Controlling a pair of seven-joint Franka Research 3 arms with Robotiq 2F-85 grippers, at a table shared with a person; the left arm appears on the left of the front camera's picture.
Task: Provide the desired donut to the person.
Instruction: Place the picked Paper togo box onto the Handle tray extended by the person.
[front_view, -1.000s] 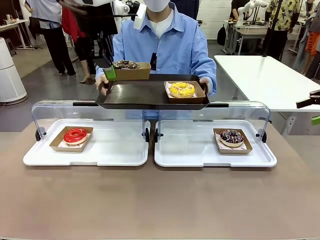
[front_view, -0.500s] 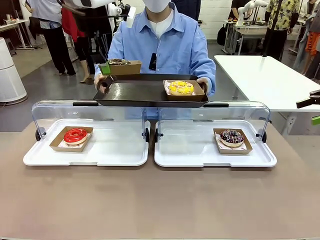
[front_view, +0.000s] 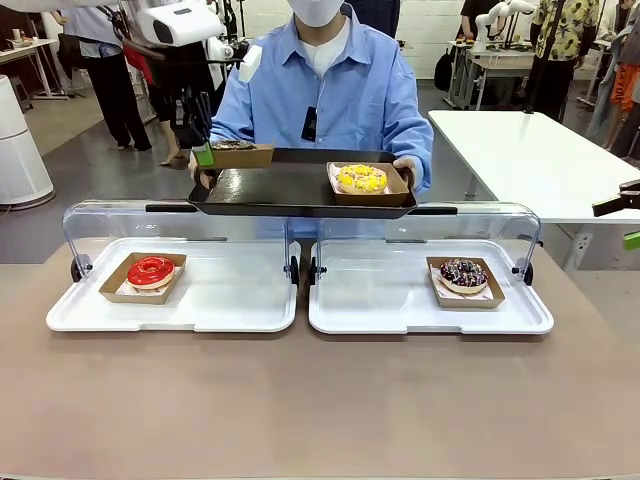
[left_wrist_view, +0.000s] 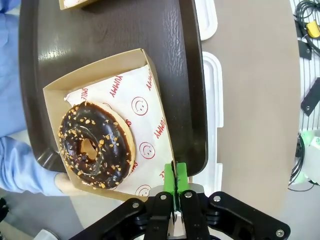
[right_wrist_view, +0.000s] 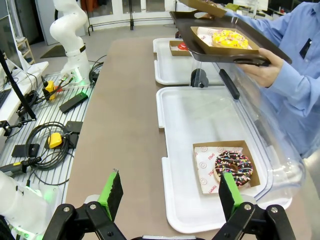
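The person (front_view: 330, 85) in a light blue shirt holds a black tray (front_view: 270, 190) over the far edge of the table. On its right side a yellow donut (front_view: 362, 178) sits in a cardboard box. My left gripper (front_view: 203, 153) is shut on the rim of another box holding a chocolate donut with nuts (left_wrist_view: 95, 145), at the tray's left corner (left_wrist_view: 110, 40). The green pads (left_wrist_view: 176, 182) pinch the box wall. I cannot tell whether that box rests on the tray. My right gripper (right_wrist_view: 171, 195) hangs open above the table's right end.
Two white trays with raised clear lids lie on the brown table. The left tray (front_view: 230, 300) holds a red donut (front_view: 151, 270); the right tray (front_view: 400, 300) holds a sprinkled chocolate donut (front_view: 464, 273) (right_wrist_view: 233, 167). Cables and another arm's base (right_wrist_view: 70, 35) stand beside the table.
My left gripper carried the boxed chocolate donut left and then down, to the left corner of the person's tray. The person's tray and my right gripper stayed put.
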